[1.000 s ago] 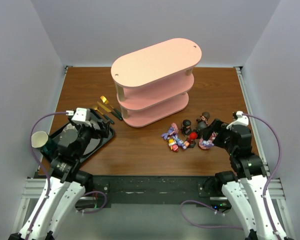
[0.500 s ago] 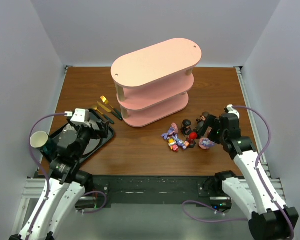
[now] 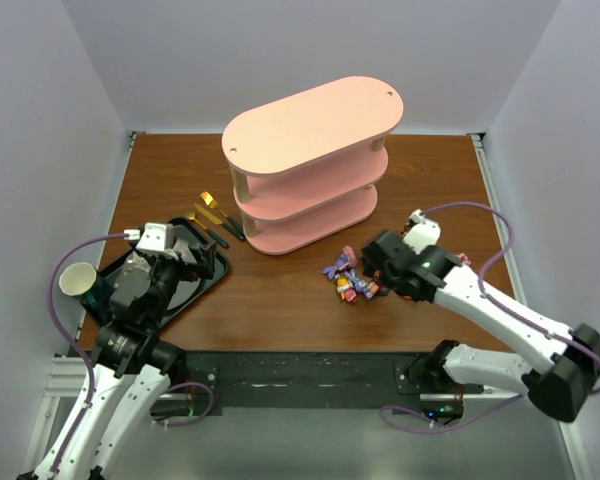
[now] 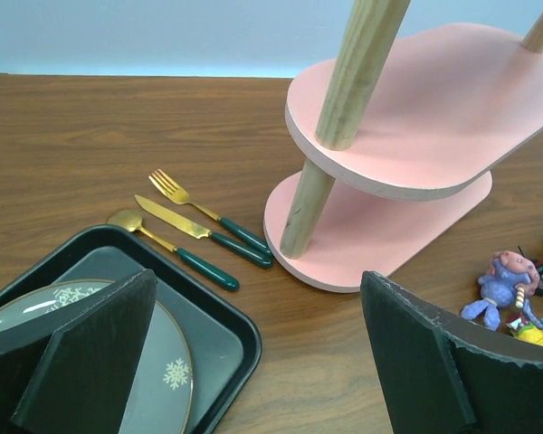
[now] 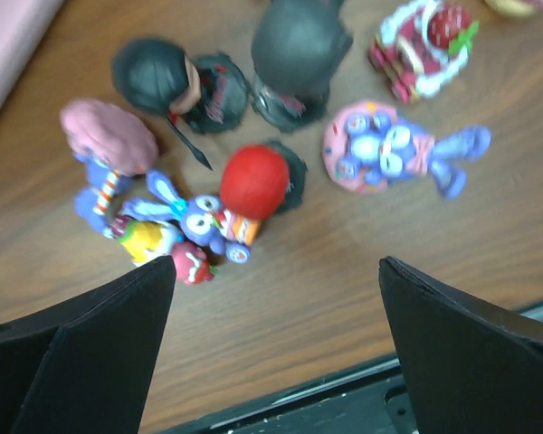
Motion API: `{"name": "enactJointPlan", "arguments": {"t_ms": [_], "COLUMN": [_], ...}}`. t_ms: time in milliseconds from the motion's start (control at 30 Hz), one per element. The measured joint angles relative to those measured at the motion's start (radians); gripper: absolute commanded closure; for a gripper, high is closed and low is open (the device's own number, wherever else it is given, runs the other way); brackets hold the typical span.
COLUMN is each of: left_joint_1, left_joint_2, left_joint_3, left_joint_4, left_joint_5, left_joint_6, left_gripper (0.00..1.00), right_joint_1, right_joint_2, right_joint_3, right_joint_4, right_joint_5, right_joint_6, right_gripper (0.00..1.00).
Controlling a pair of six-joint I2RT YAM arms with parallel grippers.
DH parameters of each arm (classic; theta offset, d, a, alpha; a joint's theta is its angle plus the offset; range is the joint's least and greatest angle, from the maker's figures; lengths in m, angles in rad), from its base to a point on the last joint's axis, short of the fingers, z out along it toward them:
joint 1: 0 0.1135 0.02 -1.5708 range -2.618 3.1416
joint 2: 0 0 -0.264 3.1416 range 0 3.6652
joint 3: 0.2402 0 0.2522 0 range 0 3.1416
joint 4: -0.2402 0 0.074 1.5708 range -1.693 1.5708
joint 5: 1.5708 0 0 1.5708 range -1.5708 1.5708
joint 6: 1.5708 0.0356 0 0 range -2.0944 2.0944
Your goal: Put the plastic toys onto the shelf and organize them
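Since the right gripper [image 5: 276, 271] has swung in from 3 o'clock and is hovering, fingers apart, over the plastic toys [image 5: 253, 181] at 5 o'clock from the shelf [image 3: 310, 130], a first pick is likely becoming possible; the left gripper [image 4: 258, 289] is idling, fingers likewise spread.

The plastic toys [image 5: 253, 181] look glossy, the pink shelf [image 4: 434, 108] matt, its posts [image 4: 357, 68] bare wood.

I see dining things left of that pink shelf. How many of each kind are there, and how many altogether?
fork: 1
knife: 1
spoon: 1
plate: 1
tray: 1
cup: 1
Total: 6
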State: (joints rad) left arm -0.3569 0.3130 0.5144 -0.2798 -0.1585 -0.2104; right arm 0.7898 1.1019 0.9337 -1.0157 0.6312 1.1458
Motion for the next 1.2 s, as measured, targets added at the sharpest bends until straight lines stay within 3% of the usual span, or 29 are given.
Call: {"name": "enactJointPlan", "arguments": {"t_ms": [133,433,1200], "left_joint_1": [0.0,-0.005,-0.005], "left_joint_2": [-0.003,-0.008,-0.007], "left_joint_3": [0.0,0.0,0.0], "left_joint_4": [-0.002,-0.029,-0.03], "left_joint_5": [-0.002,-0.001,0.007], "left_joint_6": [0.0,-0.008,-0.008], "left_gripper": [0.0,0.0,0.0], "right_joint_1": [0.147,0.192,0.141], "right_joint_2": [0.134,0.291,0.38], "right_joint_3": [0.037,0.07,-0.008], "right_joint_4": [-0.092,-0.192,-0.004], "right_joint_5": [0.117,0.25,0.323], "right_joint_6": [0.234,0.569,0.573], "right_gripper": [0.24,0.3,0.41]}}
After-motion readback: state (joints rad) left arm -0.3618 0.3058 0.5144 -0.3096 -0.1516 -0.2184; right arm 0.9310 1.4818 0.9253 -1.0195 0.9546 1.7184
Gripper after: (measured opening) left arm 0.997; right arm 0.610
